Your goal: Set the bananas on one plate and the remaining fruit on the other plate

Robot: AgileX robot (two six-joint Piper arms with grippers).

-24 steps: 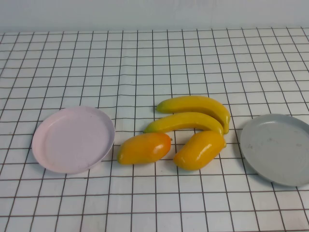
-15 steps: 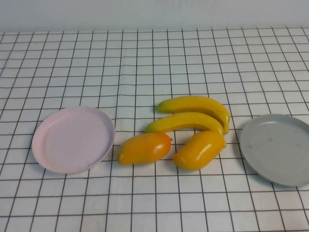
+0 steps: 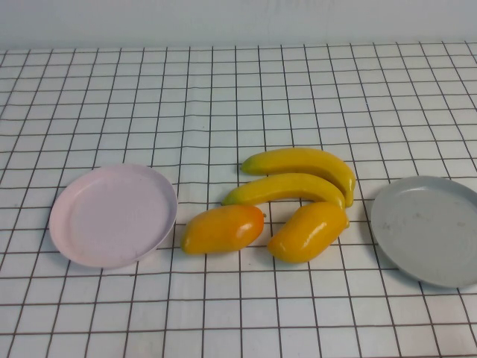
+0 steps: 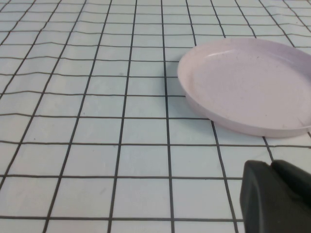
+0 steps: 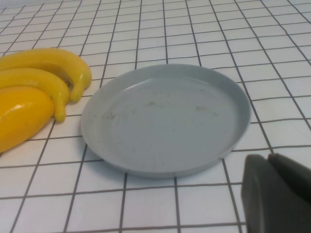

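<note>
Since nothing's sorted yet, bananas (image 3: 302,173) and mangoes (image 3: 264,230) sit clustered between empty plates; left pincer (image 4: 277,196) by pink plate (image 4: 291,128), right pincer (image 5: 277,196) by grey-blue plate (image 5: 97,141), both closed, empty.

On the table (image 3: 238,89), the pink plate (image 3: 113,215) lies at the left and the grey-blue plate (image 3: 428,230) at the right, well apart. Between them lie the two bananas (image 3: 298,173), one just behind the other, touching. In front of them lie the two mango-like fruits (image 3: 264,230), side by side; the right one touches the nearer banana.

The left gripper (image 4: 277,199) is near the pink plate, the right gripper (image 5: 277,196) near the grey-blue plate.
</note>
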